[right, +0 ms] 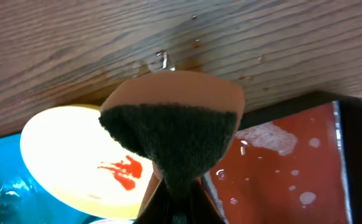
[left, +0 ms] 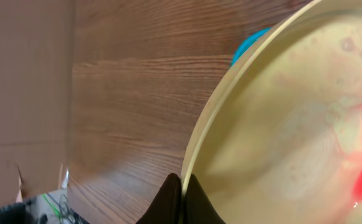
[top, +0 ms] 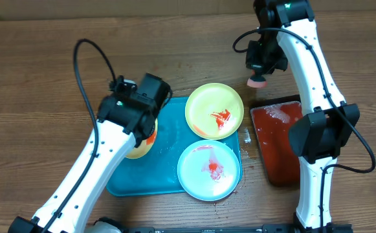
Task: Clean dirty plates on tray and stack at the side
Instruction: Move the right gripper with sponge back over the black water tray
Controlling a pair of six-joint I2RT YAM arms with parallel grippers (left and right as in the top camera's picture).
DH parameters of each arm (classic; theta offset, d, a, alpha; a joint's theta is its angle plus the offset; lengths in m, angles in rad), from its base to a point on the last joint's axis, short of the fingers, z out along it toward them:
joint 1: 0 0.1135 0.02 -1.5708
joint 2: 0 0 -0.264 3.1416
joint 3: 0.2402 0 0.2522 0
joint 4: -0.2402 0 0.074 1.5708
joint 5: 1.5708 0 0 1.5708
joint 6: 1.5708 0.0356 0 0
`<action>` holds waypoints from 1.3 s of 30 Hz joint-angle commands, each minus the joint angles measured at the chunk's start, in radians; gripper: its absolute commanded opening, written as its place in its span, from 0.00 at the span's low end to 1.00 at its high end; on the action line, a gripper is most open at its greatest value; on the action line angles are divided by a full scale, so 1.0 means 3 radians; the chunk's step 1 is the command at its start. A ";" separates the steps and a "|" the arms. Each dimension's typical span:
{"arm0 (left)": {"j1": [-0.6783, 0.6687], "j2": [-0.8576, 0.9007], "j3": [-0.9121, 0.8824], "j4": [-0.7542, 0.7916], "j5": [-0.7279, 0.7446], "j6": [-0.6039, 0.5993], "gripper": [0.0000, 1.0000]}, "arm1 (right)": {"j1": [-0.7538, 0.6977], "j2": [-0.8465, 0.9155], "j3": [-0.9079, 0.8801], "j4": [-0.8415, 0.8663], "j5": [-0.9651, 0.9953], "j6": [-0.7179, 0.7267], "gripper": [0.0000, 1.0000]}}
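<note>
1. Starting nearest the robot, the pale blue plate (top: 208,169) lies flat on the near right corner of the turquoise tray (top: 142,178). Its edge hangs over the rim, and a red smear sits on its whitish centre.
2. The left gripper (left: 181,184) has its dark fingers pressed together on the rim of a pale plate (left: 280,124), pinching it. This plate is at the left part of the tray, and in the overhead view only a crescent of it shows under the wrist. Its face carries faint pinkish streaks and a bright red patch at one edge. Whether it rests on the tray or is raised off it I cannot tell.
3. The yellow-green plate (top: 214,110) lies on the far right corner of the tray, just beside the blue one, with a red smear right of its centre.
4. A black tray (right: 355,162) stands on the wood to the right of the turquoise one. Its red liquid (right: 280,168) is dotted with white suds, and the right arm hides part of it.
5. The right gripper (right: 177,202) is farthest out, clamped on a sponge (right: 171,130) that is peach-coloured with a dark green scouring face. It hangs over the bare tabletop (top: 45,65) beyond the black tray, where a few droplets lie on the wood.
</note>
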 commanded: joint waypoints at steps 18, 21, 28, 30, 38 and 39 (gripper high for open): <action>-0.0034 -0.0056 0.0085 0.0121 -0.0109 0.0064 0.04 | -0.0084 -0.2032 -0.1199 0.0037 0.0601 0.0446 0.04; -0.0034 -0.0056 0.0085 0.0189 -0.0088 0.0062 0.04 | -0.0084 -0.2276 -0.1825 0.0205 0.0656 0.0509 0.04; -0.0033 0.0013 0.0084 0.0323 -0.0057 0.0060 0.04 | -0.0085 -0.2616 -0.3521 0.1015 0.0488 0.0618 0.04; -0.0032 0.0081 0.0084 0.0327 -0.0085 0.0060 0.05 | -0.0092 -0.2614 -0.3834 0.1214 0.0390 0.0617 0.04; -0.0038 0.0646 0.0086 0.0125 -0.0874 0.0070 0.05 | -0.0092 -0.2614 -0.4195 0.1537 0.0289 0.0586 0.04; -0.0038 0.0703 0.0088 0.0103 -0.0963 0.0103 0.05 | -0.0092 -0.2614 -0.4195 0.1549 0.0289 0.0577 0.04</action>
